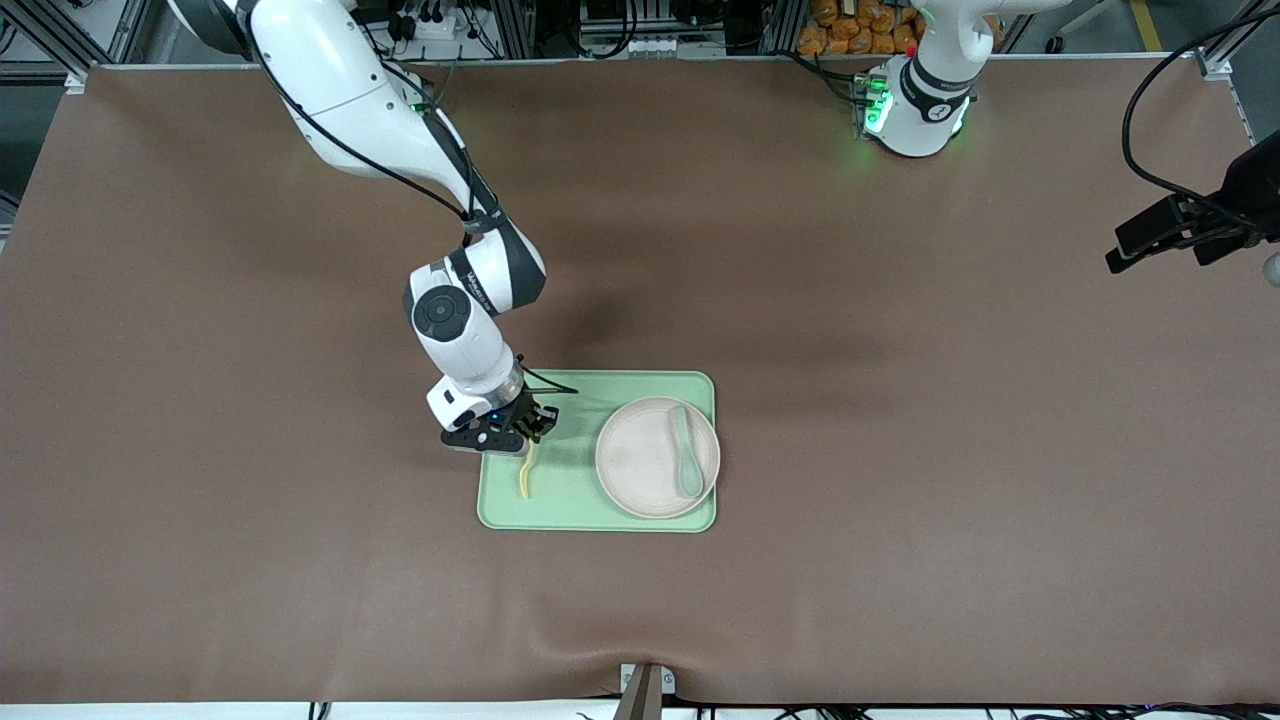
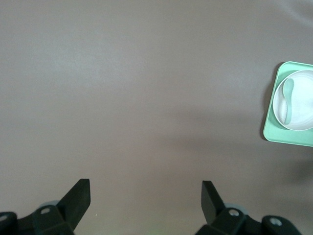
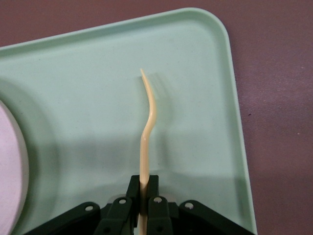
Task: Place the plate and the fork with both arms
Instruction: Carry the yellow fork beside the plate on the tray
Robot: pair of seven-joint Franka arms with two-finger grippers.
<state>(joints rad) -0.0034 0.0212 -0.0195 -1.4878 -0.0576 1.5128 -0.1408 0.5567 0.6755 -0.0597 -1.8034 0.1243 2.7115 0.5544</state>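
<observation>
We see the right end effector [image 1: 533, 424] clamped on the small pale yellow plastic fork [image 1: 526, 476], over the rectangular light-green tray [image 1: 570, 500] on the brown surface [image 1: 900, 450]. The round cream-pink plate [image 1: 640, 460] lies in the tray and carries a pale green spoon [image 1: 686, 455]. The left end effector [image 2: 145, 196] waits with fingers apart over the bare surface.

Right claw [image 1: 533, 425] pinched on fork [image 1: 527, 475], low over tray [image 1: 560, 505] at its 9 o'clock end, blocks that strip. Plate [image 1: 645, 465] with spoon [image 1: 686, 455] fills tray's 3 o'clock half. Bare tray lane between fork and plate. Left claw [image 2: 145, 193] spread wide over open surface [image 1: 950, 400].
</observation>
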